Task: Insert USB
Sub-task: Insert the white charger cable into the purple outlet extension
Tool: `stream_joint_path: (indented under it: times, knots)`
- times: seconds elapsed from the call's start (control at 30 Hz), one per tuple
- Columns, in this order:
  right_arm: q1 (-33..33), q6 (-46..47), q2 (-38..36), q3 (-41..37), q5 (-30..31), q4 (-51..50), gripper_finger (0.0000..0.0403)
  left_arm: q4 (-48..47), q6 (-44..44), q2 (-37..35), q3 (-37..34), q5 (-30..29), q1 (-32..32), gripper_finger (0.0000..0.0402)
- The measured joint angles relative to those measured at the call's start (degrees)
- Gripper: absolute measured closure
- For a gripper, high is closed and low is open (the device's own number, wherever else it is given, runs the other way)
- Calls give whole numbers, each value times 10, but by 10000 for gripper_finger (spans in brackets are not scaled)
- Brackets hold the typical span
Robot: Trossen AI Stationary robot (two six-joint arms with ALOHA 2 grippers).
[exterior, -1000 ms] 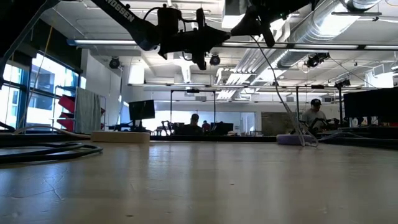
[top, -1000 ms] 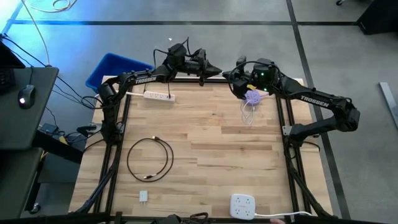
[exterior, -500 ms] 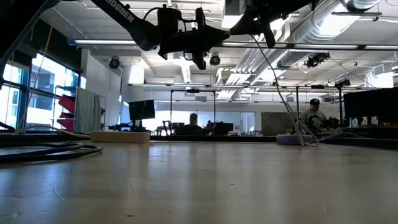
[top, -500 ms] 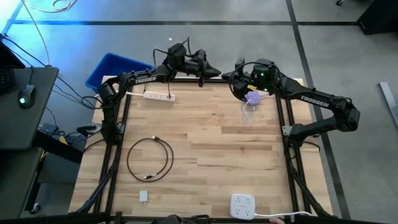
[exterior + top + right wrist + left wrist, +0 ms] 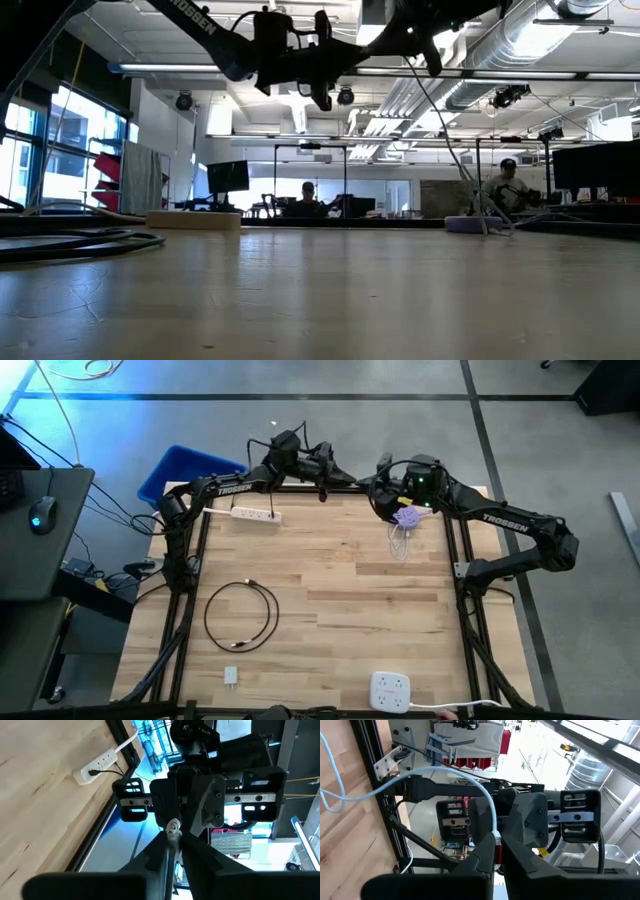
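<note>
the usb plug (image 5: 173, 826) is hanging high over the table's far edge between both grippers, light and stiff on a floppy cable (image 5: 350, 795), best being pinched by its hard shell; the left gripper (image 5: 496, 851) is clamped on its cable, the right gripper (image 5: 175, 845) is nipping the plug.

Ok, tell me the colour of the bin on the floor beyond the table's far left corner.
The bin is blue; the high view shows it best.

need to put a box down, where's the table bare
Bare wood runs through the middle, between the black cable loop and the right frame rail, down to the square white power strip. The far edge is crowded: white power strip, purple adapter with its cable, and both arms overhead.
</note>
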Motion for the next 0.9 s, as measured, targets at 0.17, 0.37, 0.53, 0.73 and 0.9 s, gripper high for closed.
stream_joint_path:
  times: [0.17,0.37,0.53,0.73,0.9]
  knots:
    - [0,5,0,0,5,1,314,1,0,0,0,-2,0,401]
    - [0,4,0,0,10,2,320,1,0,0,0,2,1,401]
    - [0,3,0,0,12,2,348,0,0,0,0,6,1,401]
    - [0,22,-1,0,17,-1,395,-1,43,0,0,17,2,400]
    - [1,62,0,3,46,-21,399,-3,100,0,0,24,11,381]
